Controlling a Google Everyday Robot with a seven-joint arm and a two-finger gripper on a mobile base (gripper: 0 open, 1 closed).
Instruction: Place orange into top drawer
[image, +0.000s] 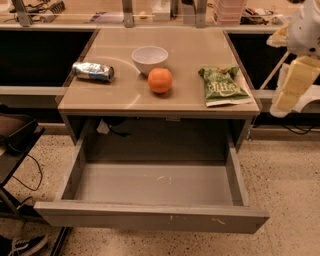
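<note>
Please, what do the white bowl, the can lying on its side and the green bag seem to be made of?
White bowl: probably ceramic or plastic; smooth and evenly white.
Can: thin metal; its silver skin reflects light.
Green bag: plastic film; it is crinkled, with glare.
The gripper hangs to the right of the table, touching none of them.
</note>
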